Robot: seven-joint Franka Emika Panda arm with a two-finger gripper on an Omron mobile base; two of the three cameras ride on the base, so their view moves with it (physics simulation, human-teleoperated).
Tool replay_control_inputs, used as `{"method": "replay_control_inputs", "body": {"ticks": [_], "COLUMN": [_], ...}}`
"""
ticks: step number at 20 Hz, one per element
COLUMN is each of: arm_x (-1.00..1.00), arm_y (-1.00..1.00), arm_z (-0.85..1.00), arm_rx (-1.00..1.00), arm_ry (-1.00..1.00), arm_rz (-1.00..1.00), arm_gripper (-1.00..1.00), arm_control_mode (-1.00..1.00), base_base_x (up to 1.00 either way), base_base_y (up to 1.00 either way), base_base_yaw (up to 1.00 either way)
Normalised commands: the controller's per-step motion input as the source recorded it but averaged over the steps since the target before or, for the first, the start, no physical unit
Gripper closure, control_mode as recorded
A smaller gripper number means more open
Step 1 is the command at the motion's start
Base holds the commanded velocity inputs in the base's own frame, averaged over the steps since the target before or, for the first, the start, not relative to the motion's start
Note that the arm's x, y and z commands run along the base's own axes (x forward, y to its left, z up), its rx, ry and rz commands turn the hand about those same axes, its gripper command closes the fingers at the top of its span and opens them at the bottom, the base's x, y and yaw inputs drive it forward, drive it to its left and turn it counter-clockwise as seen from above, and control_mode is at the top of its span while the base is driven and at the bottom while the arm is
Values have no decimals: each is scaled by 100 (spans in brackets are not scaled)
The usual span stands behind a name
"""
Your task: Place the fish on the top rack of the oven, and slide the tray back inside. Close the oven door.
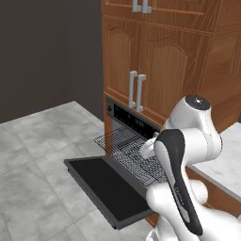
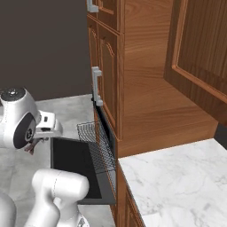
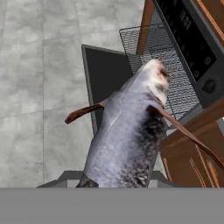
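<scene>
The grey-brown fish [image 3: 131, 131] fills the middle of the hand view, and my gripper [image 2: 35, 141] is shut on it; the fish hides the fingertips. I hold it in the air above the oven door [image 1: 103, 183] [image 3: 107, 74], which lies open and flat. The top rack [image 1: 129, 150] [image 2: 95, 142] [image 3: 170, 74], a silvery wire grid, is pulled out over the door and is bare. The fish is beside it, not touching. Above the rack runs the black control strip of the oven [image 1: 132, 120] [image 3: 188, 39].
Wooden cabinet doors with steel handles [image 1: 136, 89] stand above the oven. A white marble counter [image 2: 177, 186] lies to the right of it. Grey tiled floor [image 1: 33, 155] spreads out to the left of the door.
</scene>
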Motion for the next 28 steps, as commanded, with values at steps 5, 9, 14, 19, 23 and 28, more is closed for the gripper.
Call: {"method": "replay_control_inputs", "body": {"ticks": [5,9,14,19,23,28], "arm_x": [19,36,51,46,16,18], "arm_y": [0,-1,-3,0,3,1], "arm_z": [-39,-18,-26,-31,-44,-38], "arm_rx": [-20,-4,0,0,-10,-10], "arm_ry": [-7,3,9,3,-7,-7], "arm_rz": [-8,-6,-1,0,0,0], "arm_gripper": [100,100,100,100,100,100], "arm_control_mode": [-100,-100,-100,-100,-100,-100], "base_base_x": [0,0,0,0,0,0], "base_base_y": [0,0,0,0,0,0], "base_base_yaw": [0,0,0,0,0,0]}}
